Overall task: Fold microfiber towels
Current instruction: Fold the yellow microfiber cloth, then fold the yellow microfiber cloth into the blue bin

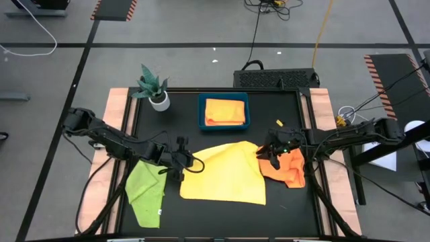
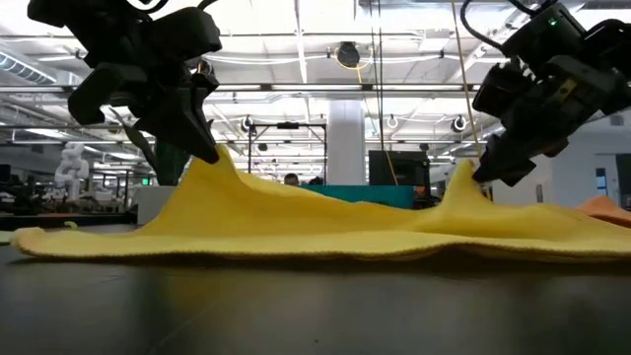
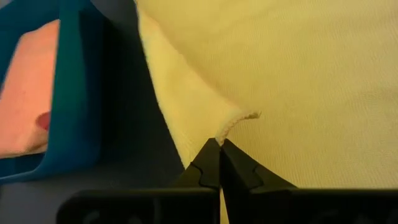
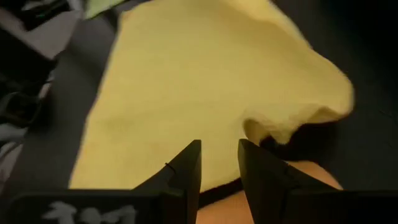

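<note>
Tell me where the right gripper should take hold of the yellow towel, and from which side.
Probably the raised corner of the yellow towel nearest the right gripper, approached from the right edge inward. That corner humps up off the table, so open fingers could straddle it. The left gripper is shut on the opposite edge.

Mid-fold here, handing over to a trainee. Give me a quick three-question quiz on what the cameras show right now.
1. True or false: the left hand is shut on the yellow towel.
2. What lies in the blue tray? A) a green towel B) an orange towel C) nothing
3. Name the colour of the towel under the right hand, beside the yellow one.

Key: 1 true; 2 B; 3 orange.
</note>
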